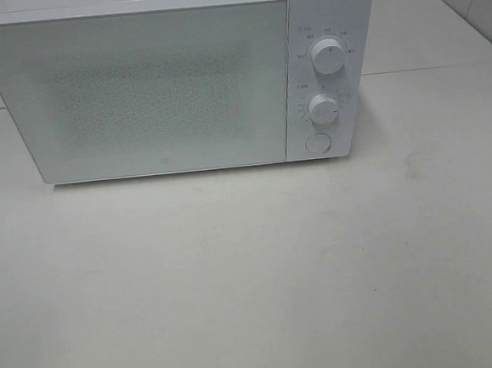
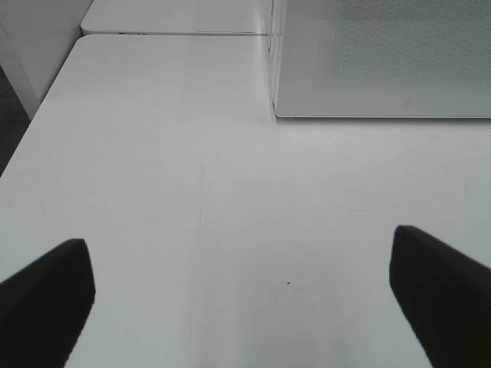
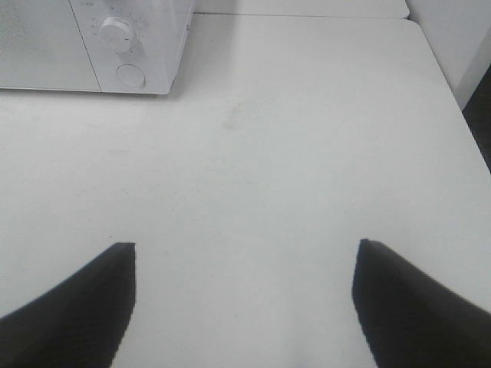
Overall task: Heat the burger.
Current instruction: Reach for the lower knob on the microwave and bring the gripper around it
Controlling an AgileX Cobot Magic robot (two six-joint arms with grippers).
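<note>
The burger is out of view in every frame. A white microwave point(image 1: 161, 80) stands at the back of the white table point(image 1: 253, 277) with its door shut; two round knobs and a round button sit on its right panel. Neither arm shows in the exterior high view. In the left wrist view my left gripper point(image 2: 242, 295) is open over bare table, its dark fingers point(image 2: 46, 299) far apart, the microwave's door point(image 2: 383, 57) ahead. In the right wrist view my right gripper point(image 3: 244, 295) is open with nothing between its fingers point(image 3: 77, 307), and the microwave's lower knob point(image 3: 116, 33) lies ahead.
A second white table top point(image 1: 438, 24) adjoins behind and beside the microwave. The table's left edge point(image 2: 31, 130) and right edge point(image 3: 453, 107) show in the wrist views, with dark floor beyond. A faint smudge point(image 3: 238, 115) marks the table near the microwave.
</note>
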